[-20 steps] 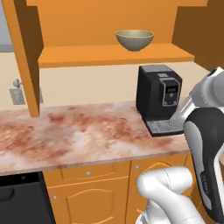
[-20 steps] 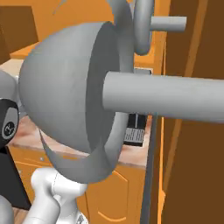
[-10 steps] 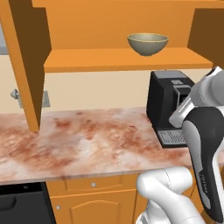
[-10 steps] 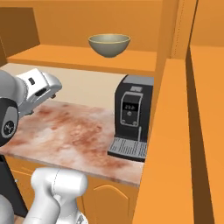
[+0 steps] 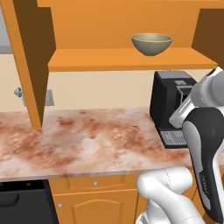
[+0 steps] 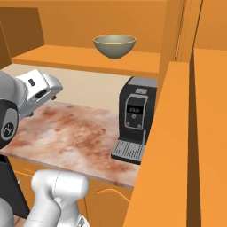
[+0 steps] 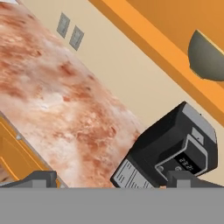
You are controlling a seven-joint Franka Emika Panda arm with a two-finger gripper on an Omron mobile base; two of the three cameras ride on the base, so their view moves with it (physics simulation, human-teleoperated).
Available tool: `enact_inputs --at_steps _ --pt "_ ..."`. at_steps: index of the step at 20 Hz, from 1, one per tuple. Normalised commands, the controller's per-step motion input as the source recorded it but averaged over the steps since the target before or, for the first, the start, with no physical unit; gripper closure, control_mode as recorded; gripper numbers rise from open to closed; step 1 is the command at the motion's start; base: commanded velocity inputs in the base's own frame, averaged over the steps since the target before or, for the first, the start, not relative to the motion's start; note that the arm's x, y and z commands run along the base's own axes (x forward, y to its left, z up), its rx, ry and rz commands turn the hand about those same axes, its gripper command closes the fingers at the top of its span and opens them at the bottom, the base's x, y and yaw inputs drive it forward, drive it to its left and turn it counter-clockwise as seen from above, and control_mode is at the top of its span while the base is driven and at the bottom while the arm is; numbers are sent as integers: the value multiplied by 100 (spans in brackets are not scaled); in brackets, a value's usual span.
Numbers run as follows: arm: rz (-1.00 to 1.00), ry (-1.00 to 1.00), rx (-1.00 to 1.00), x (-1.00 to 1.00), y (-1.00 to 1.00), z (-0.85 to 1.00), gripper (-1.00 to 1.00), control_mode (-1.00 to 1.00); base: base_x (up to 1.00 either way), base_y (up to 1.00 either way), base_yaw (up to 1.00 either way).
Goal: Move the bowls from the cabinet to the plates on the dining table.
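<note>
One bowl (image 5: 152,43) is sitting upright on the orange shelf (image 5: 109,59) of the open cabinet (image 5: 26,65), toward the shelf's right end, above the black coffee machine (image 5: 173,107). In the right base view the same bowl (image 6: 114,45) is resting near the shelf's front edge, above and left of the machine (image 6: 135,119). The coffee machine is standing at the right end of the marbled tabletop (image 5: 83,140), against the back wall.

The tool (image 7: 111,180) is hanging in front of the tabletop, its two dark fingertips (image 7: 37,178) spread wide apart and gripping nothing. In the hand view the bowl (image 7: 208,59) is showing at the upper right, well apart from the tool, with the coffee machine (image 7: 175,148) lying between them. Two wall outlets (image 7: 70,31) are sitting on the beige wall behind the tabletop's far edge. The white arm (image 6: 37,91) is reaching in at the left of the right base view, below shelf level.
</note>
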Motion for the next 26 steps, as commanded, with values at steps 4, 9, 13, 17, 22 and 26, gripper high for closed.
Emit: enact_inputs --at_steps 4,9,13,17,22,26 --pt "0 0 0 0 0 0 -100 100 2 0 2" --pt "0 0 0 0 0 3 -100 -100 0 0 0" --pt "0 0 0 -1 0 15 -100 -100 0 0 0" --pt "0 0 0 0 0 17 -100 -100 0 0 0" --pt "-3 0 0 -2 0 15 -100 -100 0 0 0" --pt "-5 0 -1 -8 0 14 -100 -100 0 0 0"
